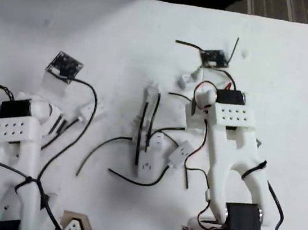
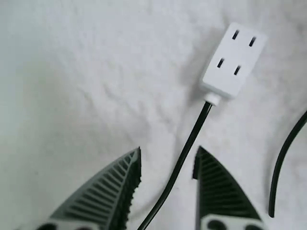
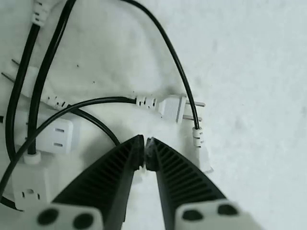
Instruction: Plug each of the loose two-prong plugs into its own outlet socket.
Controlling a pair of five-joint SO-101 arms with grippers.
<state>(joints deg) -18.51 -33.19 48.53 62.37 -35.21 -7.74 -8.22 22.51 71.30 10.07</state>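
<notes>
A white outlet block (image 2: 232, 60) with two pairs of slots lies on the white table, and its black cord (image 2: 184, 153) runs back between the fingers of my left gripper (image 2: 168, 153). That gripper is open and hovers over the cord without closing on it. My right gripper (image 3: 145, 141) is shut, tips touching, with nothing visibly between them. Just beyond its tips lies a white two-prong plug (image 3: 175, 108) on a black cord, and a second plug (image 3: 201, 155) is partly hidden by a finger. A white outlet (image 3: 57, 136) lies to one side among crossing cords.
In the high view a tangle of black cords and white outlets (image 1: 148, 168) sits mid-table between the arms, with another outlet (image 1: 182, 151) beside the right arm (image 1: 230, 142). The left arm (image 1: 15, 131) stands at the left. The far table is bare white.
</notes>
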